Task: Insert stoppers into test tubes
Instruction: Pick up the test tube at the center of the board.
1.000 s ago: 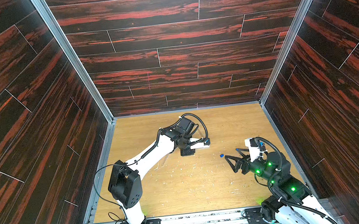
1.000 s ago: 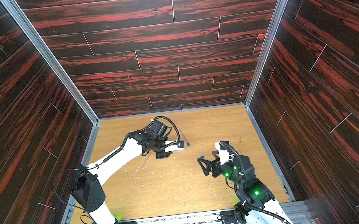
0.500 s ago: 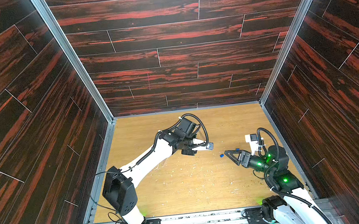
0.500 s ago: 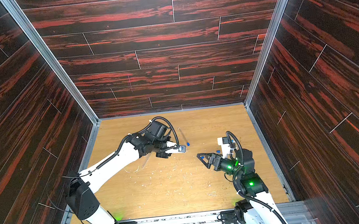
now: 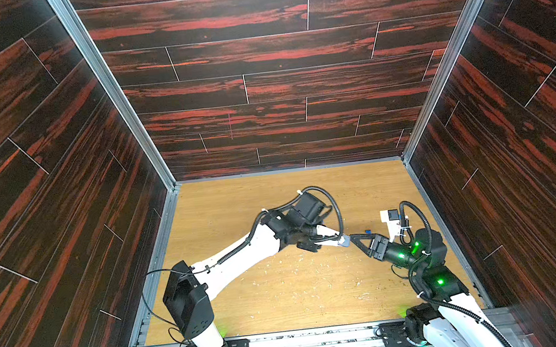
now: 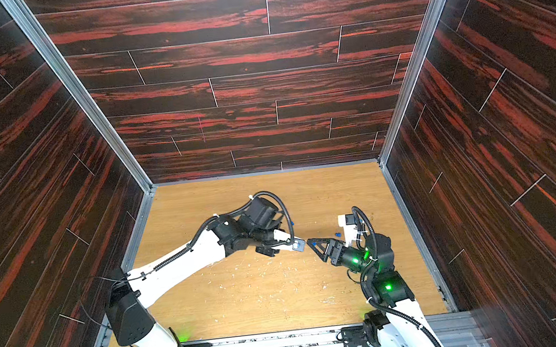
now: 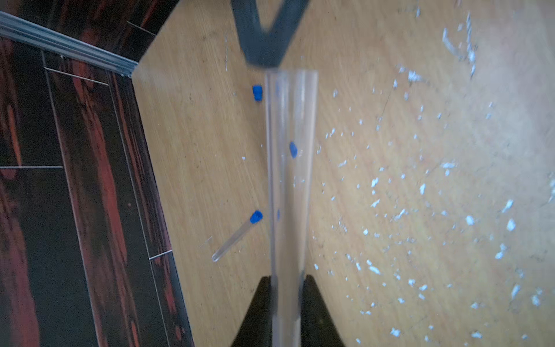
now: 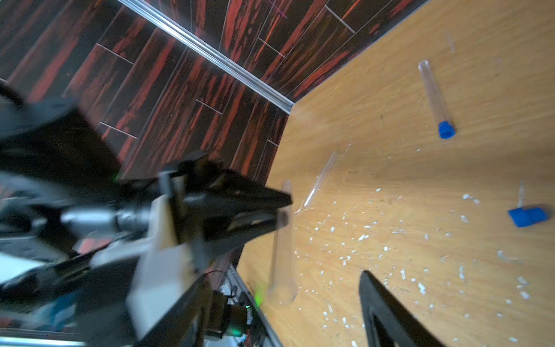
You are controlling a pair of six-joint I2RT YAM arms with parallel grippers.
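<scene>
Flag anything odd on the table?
Pale flecks litter the table's middle, like scrapings, not task parts. A stopper lies loose on the wood, apart from the test tube in the left gripper.

Both top views look from high above the edge of the table [image 5: 301, 305] that carries the arms, tilted down and facing the back wall [image 5: 278, 86]. They stand far from the table, so its whole surface, both arms and three walls fit in. The two give nearly the same scene, only shifted a little sideways. The left wrist camera sits close behind the left gripper [image 7: 286, 279] and looks along the held tube [image 7: 289, 180] down on the table, very near. The right wrist camera looks low across the table at that gripper, also near. Both wrist views share the capped tube [image 7: 234, 238] lying on the table.
</scene>
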